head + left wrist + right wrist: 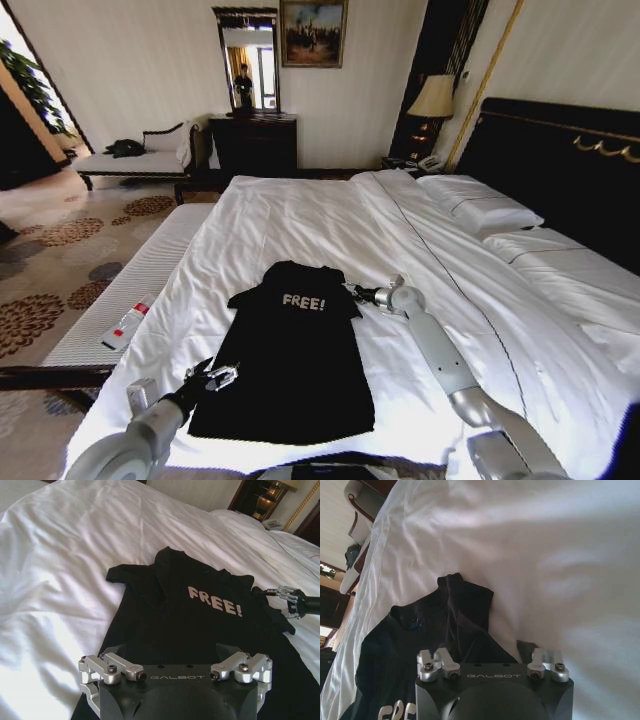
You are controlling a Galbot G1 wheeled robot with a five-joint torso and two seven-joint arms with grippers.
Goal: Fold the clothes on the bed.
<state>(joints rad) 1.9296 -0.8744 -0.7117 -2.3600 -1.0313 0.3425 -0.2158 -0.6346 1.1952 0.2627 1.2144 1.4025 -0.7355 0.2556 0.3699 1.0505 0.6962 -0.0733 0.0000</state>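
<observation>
The black "FREE!" T-shirt (290, 350) lies chest-up on the white duvet of the bed (330, 215), near the foot edge, one sleeve seemingly tucked inward. The left end effector (222, 377) sits at the shirt's lower left edge, fingers spread open, likely placed to catch the hem. The right end effector (358, 293) is at the right sleeve by the shoulder, also open and gripping nothing, probably poised for a sleeve fold

Bright daylight from ten o'clock, with glare on the white duvet (330, 215). Lit lamp (434, 97) at one o'clock. Curved distortion at head view edges; T-shirt (290, 350) folds lost in black.
</observation>
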